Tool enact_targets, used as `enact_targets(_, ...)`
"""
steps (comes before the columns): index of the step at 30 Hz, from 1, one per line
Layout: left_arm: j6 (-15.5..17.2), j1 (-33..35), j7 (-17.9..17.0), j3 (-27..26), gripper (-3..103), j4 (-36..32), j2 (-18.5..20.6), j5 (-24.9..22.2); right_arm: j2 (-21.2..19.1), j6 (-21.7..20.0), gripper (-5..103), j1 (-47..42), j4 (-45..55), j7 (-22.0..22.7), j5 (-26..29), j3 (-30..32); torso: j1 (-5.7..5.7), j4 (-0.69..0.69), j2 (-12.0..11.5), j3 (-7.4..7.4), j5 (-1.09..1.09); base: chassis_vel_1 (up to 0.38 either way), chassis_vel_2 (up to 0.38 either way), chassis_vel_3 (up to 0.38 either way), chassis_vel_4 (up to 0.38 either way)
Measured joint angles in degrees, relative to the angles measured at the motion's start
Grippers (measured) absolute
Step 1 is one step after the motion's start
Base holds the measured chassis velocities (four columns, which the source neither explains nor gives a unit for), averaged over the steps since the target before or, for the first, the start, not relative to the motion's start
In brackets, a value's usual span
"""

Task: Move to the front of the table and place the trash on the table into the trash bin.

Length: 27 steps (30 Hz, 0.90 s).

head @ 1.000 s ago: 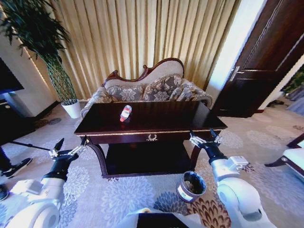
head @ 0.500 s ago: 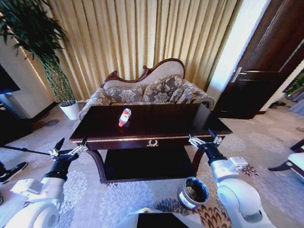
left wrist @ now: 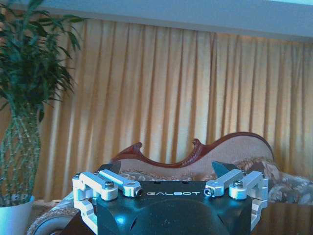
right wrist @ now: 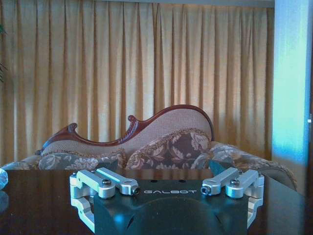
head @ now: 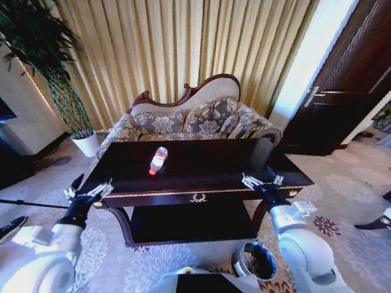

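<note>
Head view: left pincer (head: 89,190) and right pincer (head: 261,180) hover spread and empty at the counter's (head: 201,163) front corners. Bottle (head: 158,160) lies on the counter between and beyond them; trash bin (head: 256,260) stands on the floor below the right pincer.

A glossy dark wooden table (head: 208,165) with gold trim held a clear plastic bottle (head: 158,160) with a red label.

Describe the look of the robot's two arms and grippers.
Both arms have bulky glossy white shells ending in black wrists. The left gripper and right gripper have silver metal linkage fingers with dark tips, on a black body marked GALBOT in the wrist views.
</note>
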Motion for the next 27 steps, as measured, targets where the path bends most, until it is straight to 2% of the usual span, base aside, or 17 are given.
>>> enact_targets(1,0.0,0.0,0.0,0.0,100,0.0,0.0,0.0,0.0,0.0,100,0.0,0.0,0.0,0.0,0.0,0.0,0.0,0.0,0.0,0.0,0.0,0.0,0.0,0.0)
enact_targets(4,2.4,-5.0,-2.2,1.5,100,3.8,4.6,-2.5,0.3,0.2,100,-0.7,0.0,0.2,0.0,0.4,0.0,-0.01,0.0,0.0,-0.01,0.0,0.0,0.0,0.0)
enact_targets(6,5.1,-10.8,-4.6,3.6,100,7.3,8.4,-4.7,1.0,0.3,100,-1.1,0.0,0.6,-0.1,0.5,0.01,-0.01,0.0,0.01,-0.02,0.0,0.0,0.0,0.0)
enact_targets(7,5.1,-10.8,-4.6,3.6,100,7.3,8.4,-4.7,1.0,0.3,100,-1.1,0.0,0.6,-0.1,0.5,0.01,-0.01,0.0,0.01,-0.02,0.0,0.0,0.0,0.0)
enact_targets(10,6.9,-16.1,-6.2,5.9,100,10.6,12.0,-6.6,1.7,0.3,100,-1.1,0.0,0.9,-0.5,0.3,0.03,-0.01,0.0,0.02,-0.01,0.0,0.0,0.0,0.0)
enact_targets(11,8.4,-19.4,-7.3,7.3,100,12.5,14.6,-8.4,2.1,0.3,100,-0.9,-0.3,1.0,-1.0,0.1,0.03,-0.01,0.0,0.02,-0.01,0.0,0.0,0.0,0.0)
enact_targets(12,8.4,-19.4,-7.3,7.3,100,12.5,14.6,-8.4,2.1,0.3,100,-0.9,-0.3,1.0,-1.0,0.1,0.03,-0.01,0.0,0.02,-0.01,0.0,0.0,0.0,0.0)
enact_targets(15,10.8,-23.4,-10.4,9.5,100,14.6,17.6,-11.8,2.6,0.2,100,-0.4,-0.8,1.1,-1.5,-0.3,0.03,0.0,0.0,0.02,0.0,0.0,0.0,0.0,0.0)
enact_targets(16,12.7,-26.5,-13.5,11.6,100,15.9,19.3,-13.8,3.0,0.2,100,-0.1,-1.3,1.1,-2.0,-0.5,0.02,0.02,0.0,0.02,0.0,0.0,0.0,0.0,0.0)
enact_targets(17,12.7,-26.5,-13.5,11.6,100,15.9,19.3,-13.8,3.0,0.2,100,-0.1,-1.3,1.1,-2.0,-0.5,0.02,0.02,0.0,0.02,0.0,0.0,0.0,0.0,0.0)
enact_targets(19,15.1,-31.7,-18.8,15.9,100,17.8,21.0,-16.4,3.5,0.1,100,0.3,-1.9,1.1,-2.5,-0.8,0.03,0.01,0.0,0.02,0.0,0.0,0.0,0.0,0.0)
enact_targets(20,15.4,-32.5,-19.5,16.6,100,18.1,21.1,-16.8,3.6,0.1,100,0.4,-2.0,1.1,-2.6,-0.9,0.03,0.01,0.0,0.02,-0.01,0.0,0.0,0.0,0.0)
enact_targets(21,16.5,-37.0,-22.7,20.6,100,19.6,21.8,-18.2,3.9,0.1,100,0.7,-2.4,1.1,-2.8,-1.0,0.03,-0.02,0.0,0.02,0.0,0.0,0.0,0.0,0.0)
enact_targets(23,16.9,-39.0,-23.5,22.5,100,20.3,21.9,-18.4,4.0,0.1,100,0.9,-2.7,1.2,-2.9,-1.0,0.03,-0.01,0.0,0.02,0.0,0.0,0.0,0.0,0.0)
enact_targets(27,18.4,-45.6,-24.1,29.9,100,22.6,21.6,-18.7,4.4,0.1,100,1.4,-3.6,1.2,-3.0,-0.7,0.03,0.0,0.0,0.02,0.01,0.0,0.0,0.0,0.0)
